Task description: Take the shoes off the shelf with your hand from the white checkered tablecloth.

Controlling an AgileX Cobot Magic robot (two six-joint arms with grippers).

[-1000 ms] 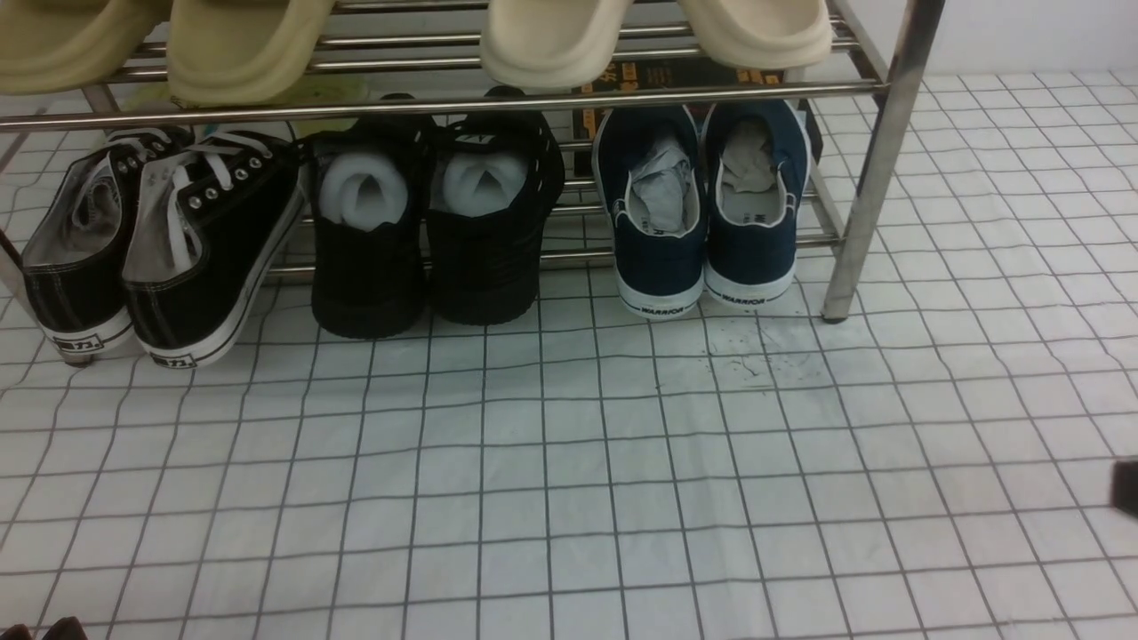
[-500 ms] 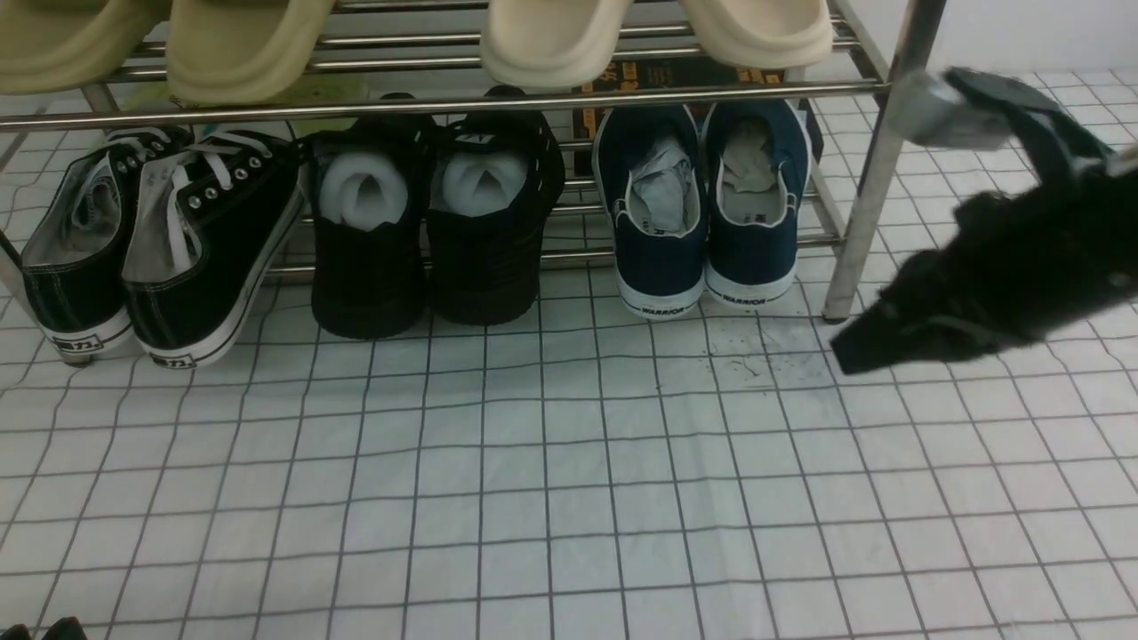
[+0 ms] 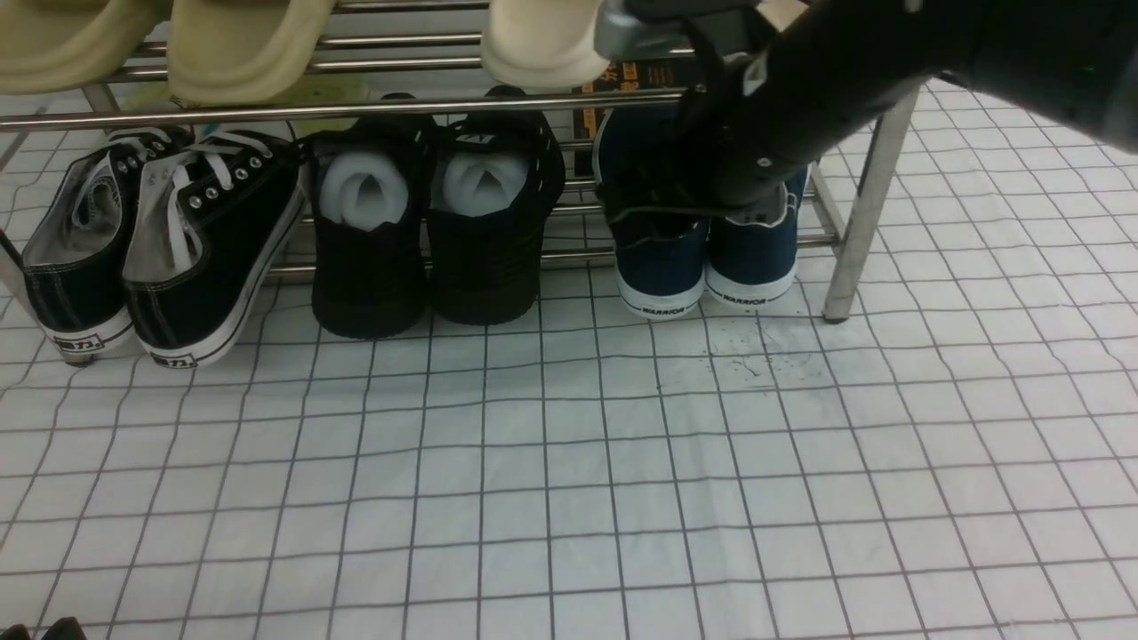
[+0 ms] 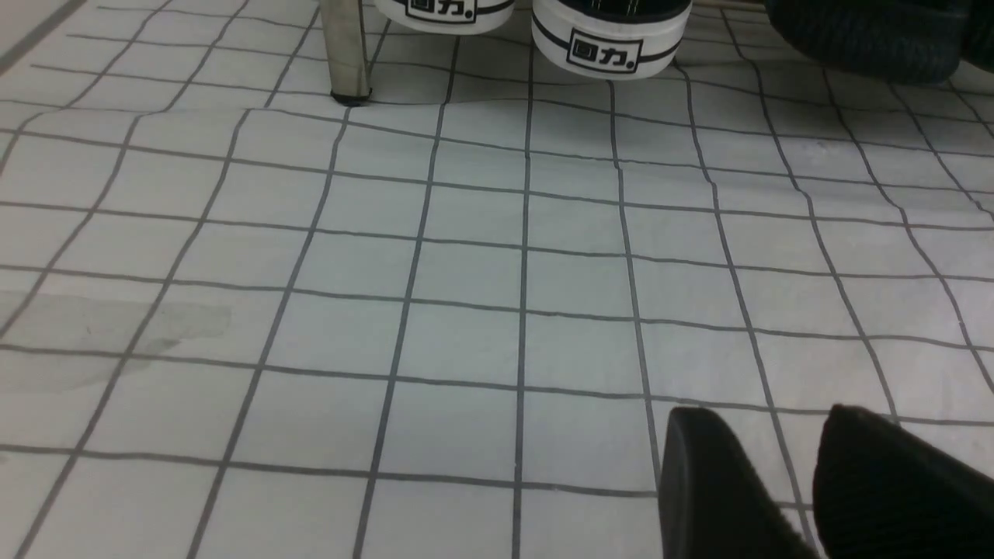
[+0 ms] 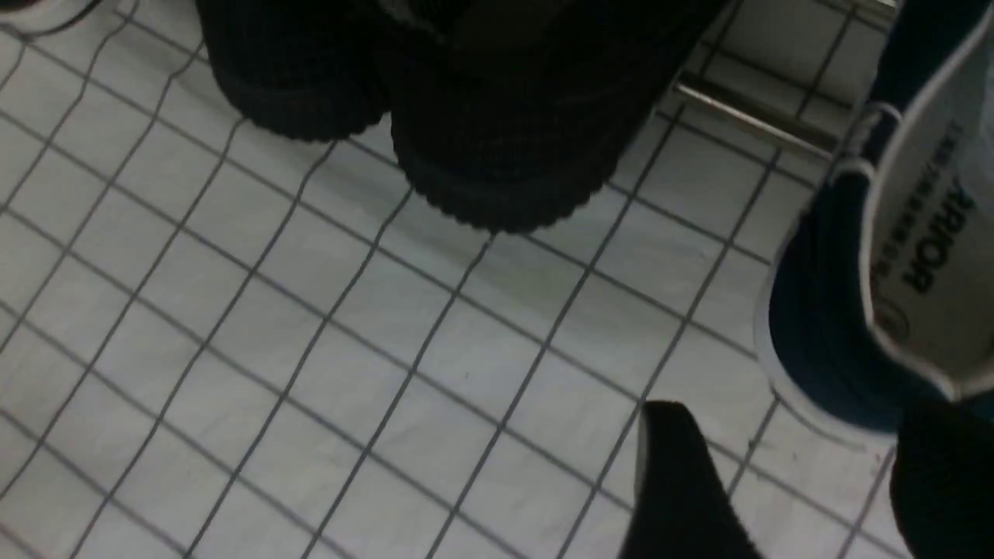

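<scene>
The navy blue shoes (image 3: 702, 262) stand heels-out at the right end of the metal shelf's (image 3: 444, 105) lowest tier, soles on the white checkered tablecloth (image 3: 569, 462). My right arm reaches in from the upper right and covers their openings. My right gripper (image 3: 662, 204) is open at the left navy shoe's heel. In the right wrist view that shoe (image 5: 846, 326) lies beside the spread fingers (image 5: 675, 481); I cannot tell if they touch it. My left gripper (image 4: 765, 423) is open and empty, low over the cloth, with its tips at the front view's bottom left corner (image 3: 53, 629).
Black lace-up sneakers (image 3: 160, 240) and all-black shoes (image 3: 427, 240) stand left of the navy pair. Beige slippers (image 3: 240, 44) lie on the upper tier. A shelf leg (image 3: 867, 204) stands just right of the navy shoes. Another leg (image 4: 345, 54) shows near the sneakers.
My right arm swung in from the right edge, up and leftwards, and now hangs over the navy shoes. The shoes and my left gripper have not moved.
</scene>
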